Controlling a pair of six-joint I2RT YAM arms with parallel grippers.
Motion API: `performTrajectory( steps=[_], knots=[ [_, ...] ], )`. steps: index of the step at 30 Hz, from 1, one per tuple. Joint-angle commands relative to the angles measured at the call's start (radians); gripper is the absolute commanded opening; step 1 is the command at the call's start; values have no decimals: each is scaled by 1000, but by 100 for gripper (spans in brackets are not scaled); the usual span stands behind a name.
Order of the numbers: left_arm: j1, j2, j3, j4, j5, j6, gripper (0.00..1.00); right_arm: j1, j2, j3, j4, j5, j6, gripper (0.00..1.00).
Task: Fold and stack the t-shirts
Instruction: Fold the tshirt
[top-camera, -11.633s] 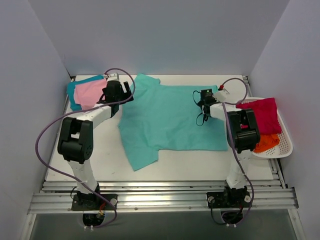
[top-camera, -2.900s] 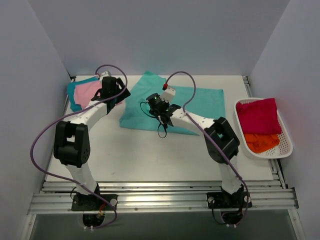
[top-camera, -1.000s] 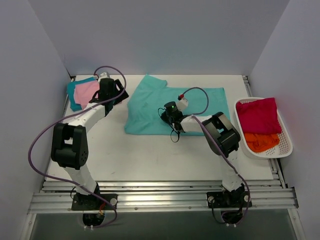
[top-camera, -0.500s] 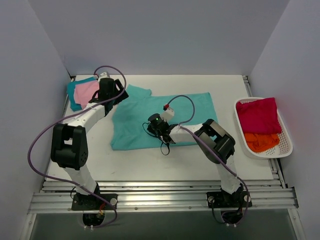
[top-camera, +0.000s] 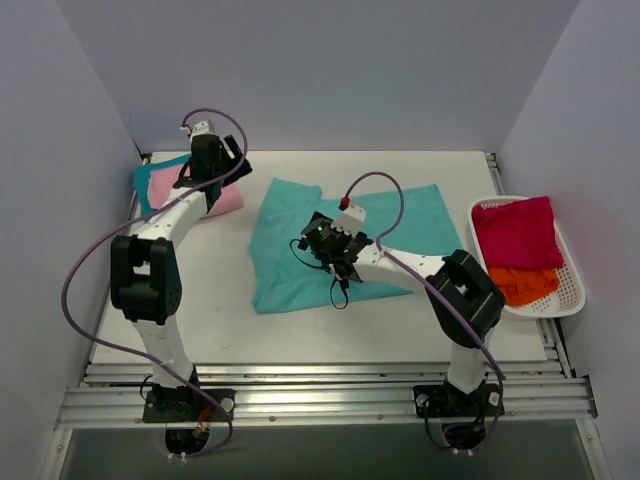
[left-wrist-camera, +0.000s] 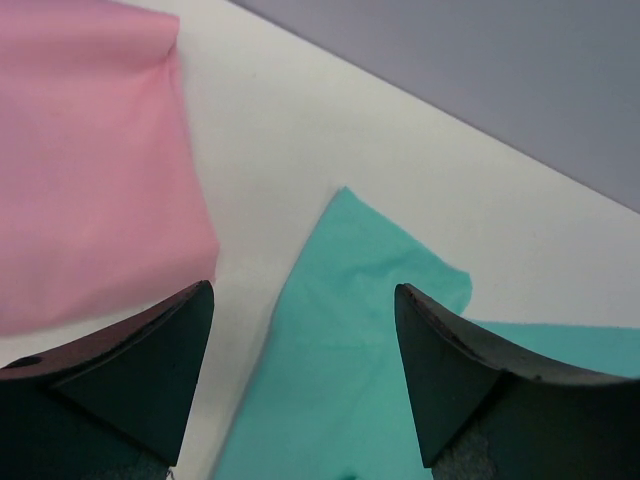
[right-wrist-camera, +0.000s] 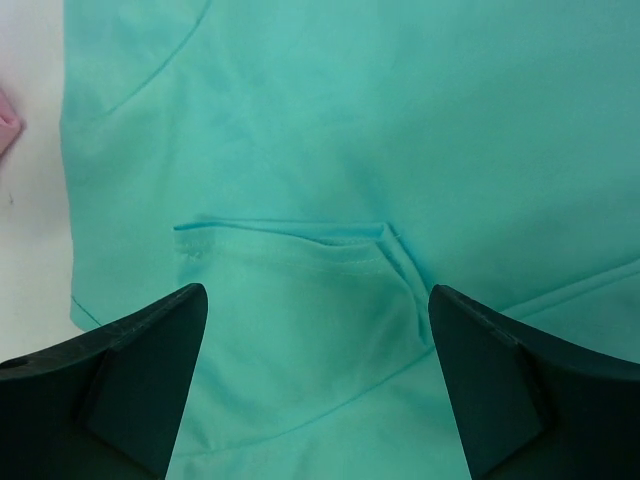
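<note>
Pink t-shirt (left-wrist-camera: 90, 170) stacked, mint green t-shirt (top-camera: 285, 275) half-folded, crimson t-shirt (top-camera: 515, 230), orange t-shirt (top-camera: 522, 286) waiting; left end effector (left-wrist-camera: 302, 288), right end effector (right-wrist-camera: 315, 292) gape empty.

Table (top-camera: 200, 310): white top.

- Mint green tee (top-camera: 290, 270) flat on table, directly under R pincer (top-camera: 322, 240). Part-folded; cloth runs on to pincer's right. R wrist view: doubled hem edge w/ small pleat lies betw. the two fingers.
- L wrist view: mint sleeve tip ahead of L pincer (left-wrist-camera: 302, 290), betw. its fingers; pink tee (left-wrist-camera: 90, 160) to its left; bare table strip betw. them.
- Teal blue tee (top-camera: 148, 175) left of L pincer, under the pink, edge showing.
- White basket (top-camera: 575, 290) at table edge, well to right of R pincer.
</note>
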Motion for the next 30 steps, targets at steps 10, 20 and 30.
performTrajectory(
  steps=[10, 20, 30],
  knots=[
    [11, 470, 488, -80, 245, 47, 77, 2, -342, -2, -226, 138, -127, 89],
    [-3, 582, 560, -96, 298, 46, 77, -64, -471, -68, -228, 166, -153, 89],
    [-21, 737, 801, -235, 340, 58, 77, -134, -514, -111, -200, 108, -162, 88]
  ],
)
